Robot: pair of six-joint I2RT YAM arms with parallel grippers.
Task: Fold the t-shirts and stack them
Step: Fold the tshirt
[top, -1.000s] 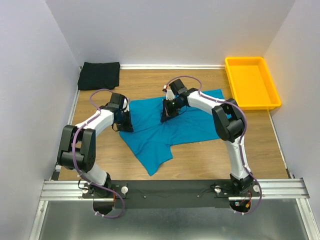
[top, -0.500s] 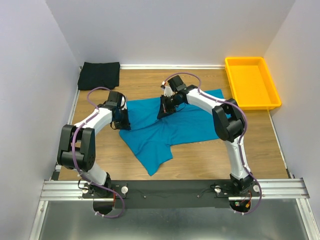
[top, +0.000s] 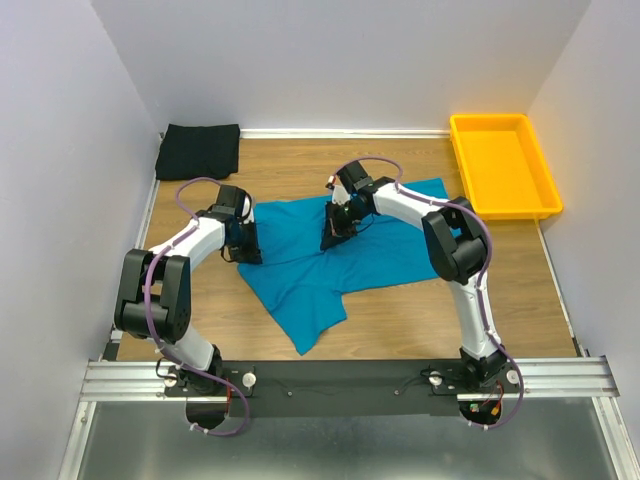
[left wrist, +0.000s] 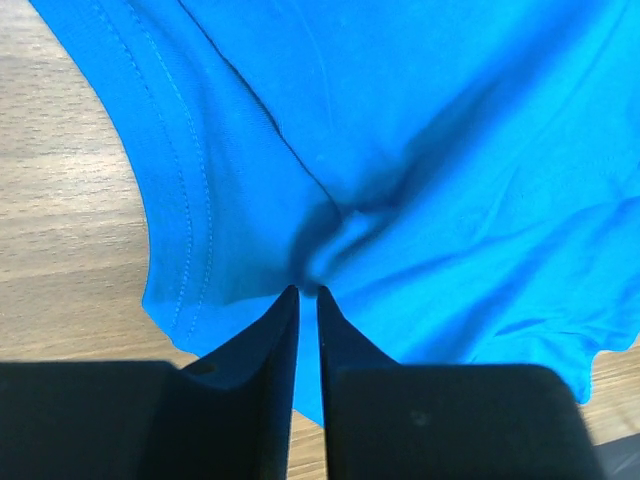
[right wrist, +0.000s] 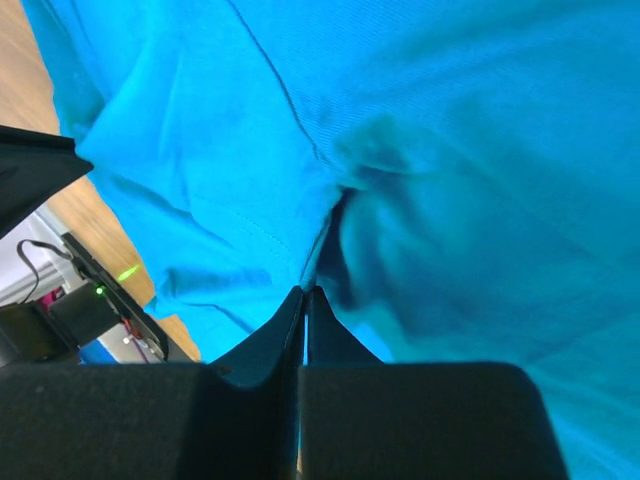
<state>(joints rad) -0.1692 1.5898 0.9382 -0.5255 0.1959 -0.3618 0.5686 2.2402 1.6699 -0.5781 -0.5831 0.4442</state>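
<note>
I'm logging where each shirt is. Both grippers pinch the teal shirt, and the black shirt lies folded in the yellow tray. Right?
Not quite: the black shirt lies folded on the table, in its far left corner, not in the yellow tray, as the top view shows. Only the right gripper pinches the teal shirt; the left gripper is slightly open over it.

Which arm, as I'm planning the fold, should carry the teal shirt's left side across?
Left, probably: the left gripper is over the shirt near that edge; the right gripper pinches nearer its middle.
</note>
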